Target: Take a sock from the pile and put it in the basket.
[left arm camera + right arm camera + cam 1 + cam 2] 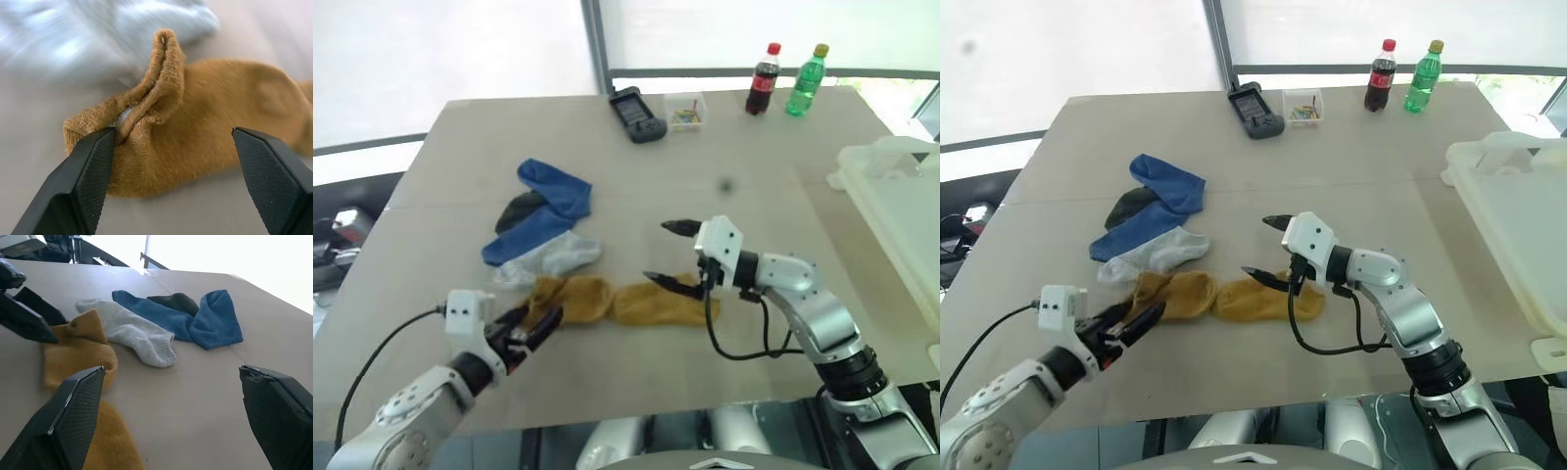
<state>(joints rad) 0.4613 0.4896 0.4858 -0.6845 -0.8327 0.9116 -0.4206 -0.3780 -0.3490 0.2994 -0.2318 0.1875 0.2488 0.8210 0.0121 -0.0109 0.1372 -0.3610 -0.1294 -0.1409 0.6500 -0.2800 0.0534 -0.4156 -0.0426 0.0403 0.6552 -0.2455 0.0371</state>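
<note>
We see the pile (548, 230) left of the table's (1351, 147) centre: blue, black and grey socks, with two mustard socks (617, 299) trailing toward five o'clock. Our left gripper (536, 325) sits at the pile's seven o'clock, fingers spread wide around the nearer mustard sock's cuff, gripping nothing. Our right gripper (1268, 247) hovers at four o'clock, jaws fully apart and empty, above the second mustard sock. The basket (901, 206) stands well apart at three o'clock.
</note>
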